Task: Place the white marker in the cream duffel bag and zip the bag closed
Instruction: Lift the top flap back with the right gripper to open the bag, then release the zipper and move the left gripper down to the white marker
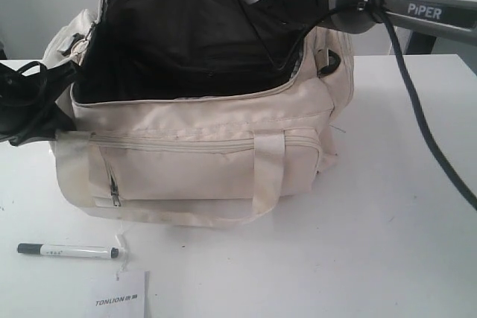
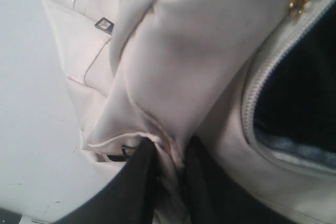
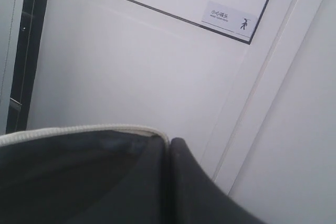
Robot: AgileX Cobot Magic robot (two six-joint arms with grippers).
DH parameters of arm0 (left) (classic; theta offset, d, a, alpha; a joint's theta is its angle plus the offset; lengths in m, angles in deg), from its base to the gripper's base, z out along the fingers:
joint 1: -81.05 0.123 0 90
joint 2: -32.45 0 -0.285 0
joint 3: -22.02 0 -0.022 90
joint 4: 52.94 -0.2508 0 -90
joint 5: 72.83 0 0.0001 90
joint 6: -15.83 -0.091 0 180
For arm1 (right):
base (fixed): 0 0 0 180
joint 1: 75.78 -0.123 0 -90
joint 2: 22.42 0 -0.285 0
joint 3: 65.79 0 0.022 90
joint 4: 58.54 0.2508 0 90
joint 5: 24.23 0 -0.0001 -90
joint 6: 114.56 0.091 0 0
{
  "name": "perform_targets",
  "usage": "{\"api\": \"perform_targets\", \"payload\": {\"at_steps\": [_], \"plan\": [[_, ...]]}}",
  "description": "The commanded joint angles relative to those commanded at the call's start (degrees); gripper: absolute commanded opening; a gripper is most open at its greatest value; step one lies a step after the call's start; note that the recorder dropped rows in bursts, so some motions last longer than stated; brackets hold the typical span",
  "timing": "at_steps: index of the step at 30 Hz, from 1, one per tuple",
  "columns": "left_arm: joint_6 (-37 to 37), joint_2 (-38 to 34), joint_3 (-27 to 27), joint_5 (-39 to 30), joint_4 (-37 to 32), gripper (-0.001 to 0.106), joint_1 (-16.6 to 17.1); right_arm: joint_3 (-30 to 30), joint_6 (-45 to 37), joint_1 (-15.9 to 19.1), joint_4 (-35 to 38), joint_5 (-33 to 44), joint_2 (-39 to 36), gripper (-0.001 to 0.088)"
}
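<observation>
A plain white surface (image 1: 387, 221) fills the foreground, evenly lit, with a few small dark specks. Behind it stands a pale grey wall (image 1: 37, 5). The right wrist view shows white wall panels (image 3: 131, 72) edged by thin dark lines, a dark vertical frame strip (image 3: 26, 51), and a small sign (image 3: 228, 18) with a walking-figure pictogram.

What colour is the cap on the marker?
The white marker has a dark grey cap, clearest in the exterior view.
</observation>
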Motion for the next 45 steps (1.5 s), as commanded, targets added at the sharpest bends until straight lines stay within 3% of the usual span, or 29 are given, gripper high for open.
{"api": "perform_targets", "payload": {"at_steps": [7, 9, 17, 22, 26, 31, 36, 41, 45], "plan": [[0.0, 0.0, 0.0, -0.6, 0.0, 0.069, 0.0, 0.0, 0.0, 0.0, 0.0, 0.2, 0.0, 0.0], [0.0, 0.0, 0.1, -0.9, 0.0, 0.077, 0.0, 0.0, 0.0, 0.0, 0.0, 0.2, 0.0, 0.0], [-0.3, 2.5, 0.7, -3.5, -2.8, 0.079, 0.0, 0.0, 0.0, 0.0, 0.0, 0.2, 0.0, 0.0], [-0.8, 7.5, 0.7, -4.9, -11.3, 0.079, 0.0, 0.0, 0.0, 0.0, 0.0, 0.2, 0.0, 0.0], [-5.5, 11.9, 0.7, -7.3, -18.8, 0.079, 0.0, 0.0, 0.0, 0.0, 0.0, 0.2, 0.0, 0.0], [-15.1, 16.0, 0.7, -11.6, -20.5, 0.069, 0.0, 0.0, 0.0, 0.0, 0.0, 0.3, 0.0, 0.0], [-25.6, 17.7, 0.6, -16.4, -20.5, 0.035, 0.0, 0.0, 0.0, 0.0, 0.0, 0.4, 0.0, 0.0], [-26.2, 18.0, -2.1, -16.4, -20.4, 0.0, 0.0, 0.0, 0.0, 0.0, 0.0, 0.4, 0.0, 0.0], [-31.0, 17.9, -4.3, -16.3, -19.9, 0.0, 0.0, 0.0, 0.0, 0.0, 0.0, 0.4, 0.0, 0.0]]}}
